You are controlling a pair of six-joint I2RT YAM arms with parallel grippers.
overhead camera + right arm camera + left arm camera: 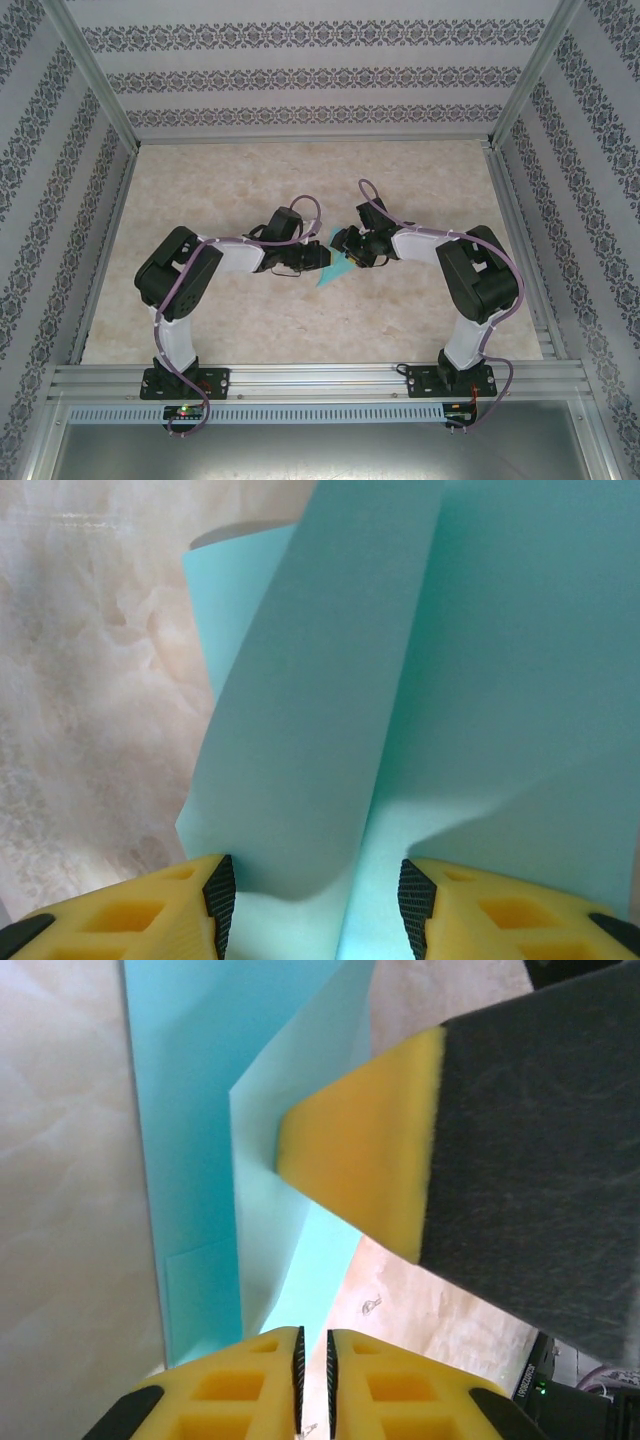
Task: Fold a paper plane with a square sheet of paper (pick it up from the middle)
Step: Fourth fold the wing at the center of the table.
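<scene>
Turquoise and partly folded, the square sheet of paper (328, 270) lies mid-surface (250, 180), with open marble on every side out to the aluminium frame (320, 380). Both arms crowd it, elbows bent outward, wrists facing each other. The left gripper (318, 255) is closed to a slit at a lifted flap; whether it pinches the paper is unclear. The right gripper (315, 890) stands open astride a raised fold.
</scene>
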